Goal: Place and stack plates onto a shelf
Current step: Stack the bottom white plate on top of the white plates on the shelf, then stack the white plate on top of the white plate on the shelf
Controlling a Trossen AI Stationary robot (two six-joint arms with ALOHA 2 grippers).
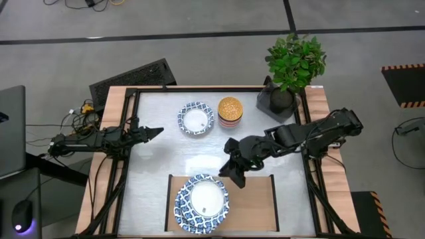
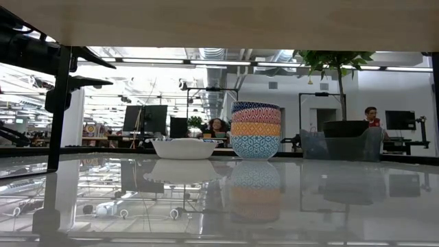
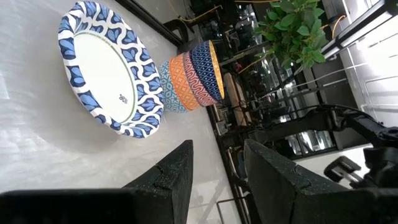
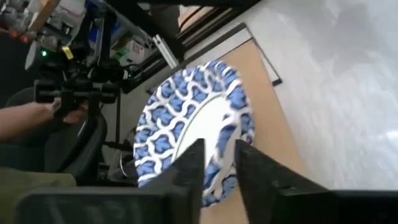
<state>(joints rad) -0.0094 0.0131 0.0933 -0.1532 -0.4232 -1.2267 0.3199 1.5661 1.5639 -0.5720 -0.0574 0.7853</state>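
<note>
Right gripper (image 1: 234,176) just above far right rim of plate stack (image 1: 202,204), fingers a small way apart, nothing held. Stack lies with top plate askew, white side up, on left part of shelf (image 1: 255,207). Round, so no long side. One more plate (image 1: 196,119) flat on table beside bowls (image 1: 230,111). Left gripper (image 1: 154,133) waits at left edge, part open, empty.

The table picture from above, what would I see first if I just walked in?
Probably the stack of blue-and-white plates on the wooden shelf at the near edge, with the right gripper hovering over its rim. Next, the lone plate at the far side, beside a pile of colourful bowls and a leafy potted plant. The left gripper waits at the left.
</note>
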